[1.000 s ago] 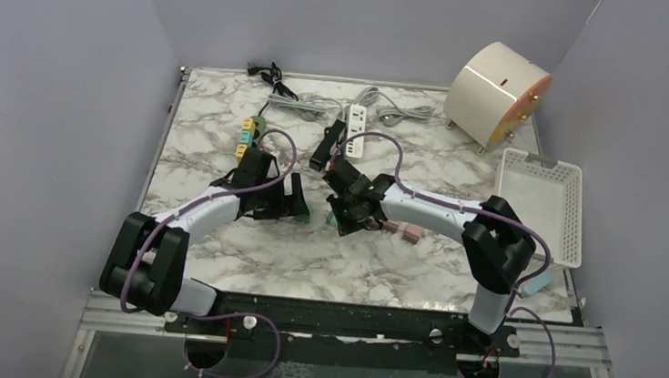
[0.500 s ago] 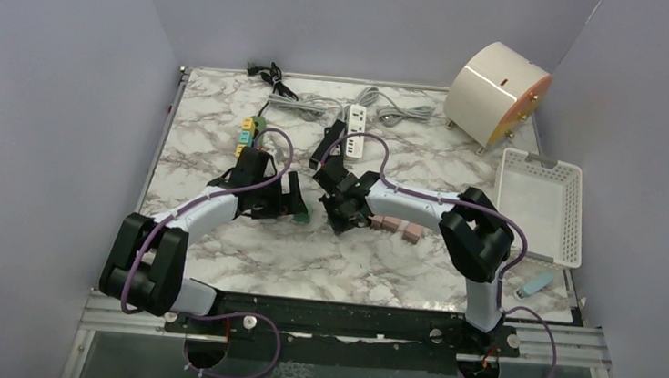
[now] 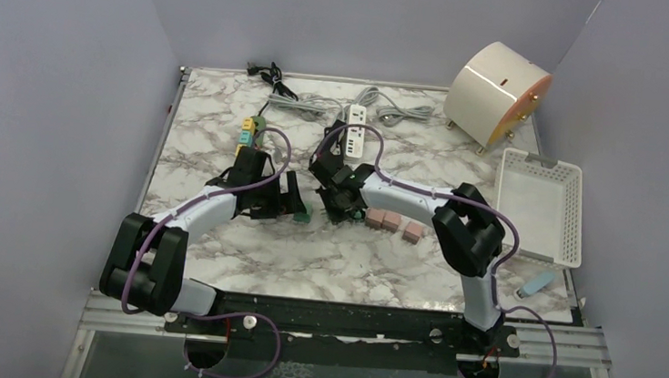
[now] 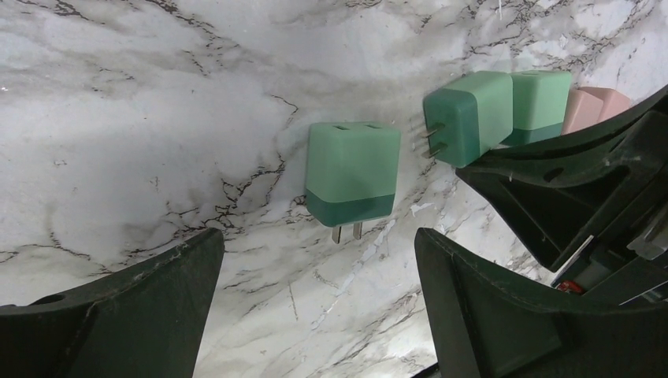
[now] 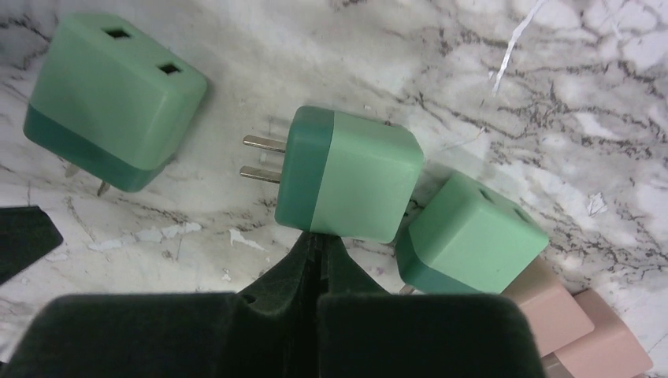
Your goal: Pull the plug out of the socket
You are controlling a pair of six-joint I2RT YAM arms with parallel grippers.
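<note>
We reckon the pull's done: the green plug [image 4: 352, 173] lies apart from the second green plug [image 5: 346, 177]. Our left gripper [image 4: 315, 240] gapes wide, empty; the right gripper [image 5: 317, 240] is pinched closed, empty. Next we open the right gripper and close the left.

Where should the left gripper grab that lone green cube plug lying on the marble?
Probably by the two flat side faces of the two-tone green cube plug, mid-body. It lies flat with prongs toward the open left gripper, so advance from the prong end, one finger either side.

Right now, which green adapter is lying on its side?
The middle green adapter, by the right gripper: its prongs stick out sideways; the left adapter and right adapter show slots on top.
</note>
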